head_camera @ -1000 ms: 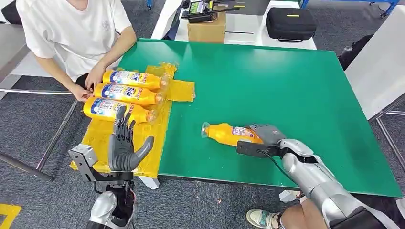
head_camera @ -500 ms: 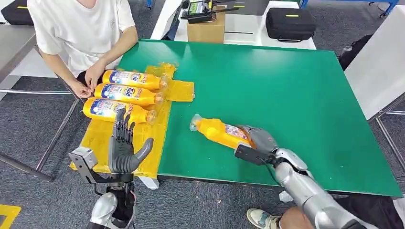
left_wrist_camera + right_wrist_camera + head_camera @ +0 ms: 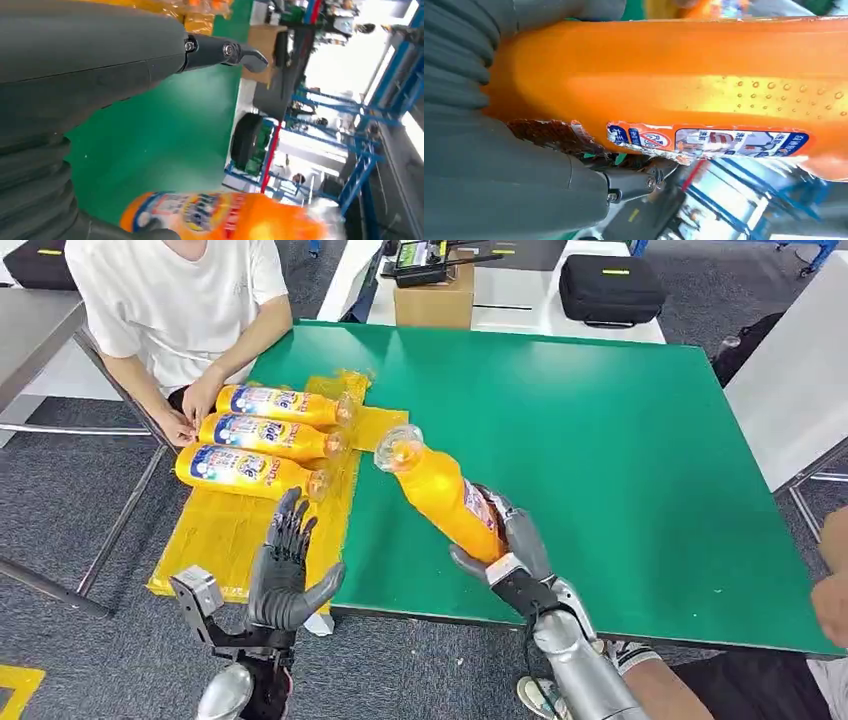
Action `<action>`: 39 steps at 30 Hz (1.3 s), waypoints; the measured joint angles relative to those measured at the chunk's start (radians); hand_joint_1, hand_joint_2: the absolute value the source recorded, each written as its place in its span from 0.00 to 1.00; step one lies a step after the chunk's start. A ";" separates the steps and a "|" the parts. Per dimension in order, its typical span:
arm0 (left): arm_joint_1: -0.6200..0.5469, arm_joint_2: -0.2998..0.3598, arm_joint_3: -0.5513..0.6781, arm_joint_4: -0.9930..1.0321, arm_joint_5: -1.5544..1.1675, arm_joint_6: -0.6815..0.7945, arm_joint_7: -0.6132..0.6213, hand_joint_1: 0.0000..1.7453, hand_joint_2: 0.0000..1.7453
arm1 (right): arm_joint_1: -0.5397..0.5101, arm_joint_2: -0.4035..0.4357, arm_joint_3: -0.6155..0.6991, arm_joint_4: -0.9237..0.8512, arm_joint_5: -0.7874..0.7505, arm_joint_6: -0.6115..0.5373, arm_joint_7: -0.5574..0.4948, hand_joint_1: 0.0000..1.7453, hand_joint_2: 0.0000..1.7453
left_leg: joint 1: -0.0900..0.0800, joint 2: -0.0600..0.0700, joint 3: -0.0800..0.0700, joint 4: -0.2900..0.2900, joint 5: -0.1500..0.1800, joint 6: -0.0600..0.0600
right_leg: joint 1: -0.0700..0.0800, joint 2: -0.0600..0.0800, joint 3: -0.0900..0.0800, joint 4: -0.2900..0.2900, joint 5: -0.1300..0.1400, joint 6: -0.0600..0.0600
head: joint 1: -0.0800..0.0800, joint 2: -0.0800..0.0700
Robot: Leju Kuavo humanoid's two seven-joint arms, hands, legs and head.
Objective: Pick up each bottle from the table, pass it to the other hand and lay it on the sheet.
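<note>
Counting it up, three bottles (image 3: 262,436) are already lying side by side on the yellow sheet (image 3: 236,528) at the left end of the green desk (image 3: 620,440), so that part looks done. Bottle number four (image 3: 443,496) is the one in play: the right hand (image 3: 508,542) has its fingers wrapped around the lower body, holding it off the desk, tilted with the cap end pointing up and toward the sheet. The left hand (image 3: 287,571) is raised over the sheet's near edge, fingers spread, holding nothing. So I'd say the pickup is done for this one, and the pass to the left hand and the lay-down are left. I can't spot any other bottles on the desk. A person (image 3: 185,300) sits beside the sheet, hands near the laid bottles.
</note>
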 measured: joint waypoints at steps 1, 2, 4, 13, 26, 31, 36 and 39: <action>0.003 0.002 -0.008 0.000 -0.017 -0.006 -0.014 0.00 1.00 | 0.005 0.009 -0.005 -0.013 -0.002 -0.006 -0.012 1.00 1.00 | 0.000 0.001 0.000 0.000 0.000 0.000 | 0.000 0.000 0.000 0.000 0.000 0.000 | 0.000 0.000; 0.004 0.004 -0.016 0.000 -0.032 -0.008 -0.029 0.00 1.00 | 0.006 0.015 -0.008 -0.020 -0.003 -0.011 -0.021 1.00 1.00 | 0.000 0.002 0.000 0.000 0.000 0.000 | 0.000 0.000 0.000 0.000 0.000 0.000 | 0.000 0.000; 0.004 0.007 -0.046 -0.006 -0.092 -0.017 -0.068 0.00 1.00 | 0.006 0.032 -0.008 -0.030 -0.007 -0.006 -0.036 1.00 1.00 | 0.000 0.003 0.000 0.000 0.000 0.000 | 0.000 0.001 0.000 0.000 0.000 0.000 | 0.000 0.000; 0.015 0.025 -0.143 -0.025 -0.241 -0.015 -0.069 0.00 1.00 | -0.030 0.088 0.067 0.034 0.099 0.069 -0.046 1.00 1.00 | 0.000 0.002 0.000 0.000 0.000 0.000 | 0.000 0.000 0.000 0.000 0.000 0.000 | 0.000 0.000; 0.014 0.022 -0.138 -0.021 -0.162 0.013 0.015 0.00 1.00 | -0.059 0.105 0.259 0.072 0.109 -0.023 -0.055 1.00 1.00 | 0.000 0.002 0.000 0.000 0.000 0.000 | 0.000 0.001 -0.001 0.000 0.000 0.000 | 0.000 0.000; 0.003 0.020 -0.138 -0.010 -0.100 -0.009 0.030 0.00 1.00 | -0.071 0.094 0.317 0.067 0.067 -0.075 -0.055 1.00 1.00 | 0.000 0.002 0.000 0.000 0.000 0.000 | 0.000 0.001 -0.001 0.000 0.000 0.000 | 0.000 0.000; -0.015 0.013 -0.138 0.016 -0.077 0.006 0.029 0.00 1.00 | -0.099 0.082 0.425 0.054 0.072 -0.118 -0.058 1.00 1.00 | 0.000 0.002 0.000 0.000 0.000 0.000 | 0.000 0.000 -0.001 0.000 0.000 0.000 | 0.000 0.000; -0.021 0.010 -0.132 0.024 -0.065 0.014 0.015 0.00 1.00 | -0.118 0.079 0.462 0.051 0.064 -0.103 -0.056 1.00 1.00 | 0.000 0.003 0.000 0.000 0.000 0.000 | 0.000 0.001 -0.001 0.000 0.000 0.000 | 0.000 0.000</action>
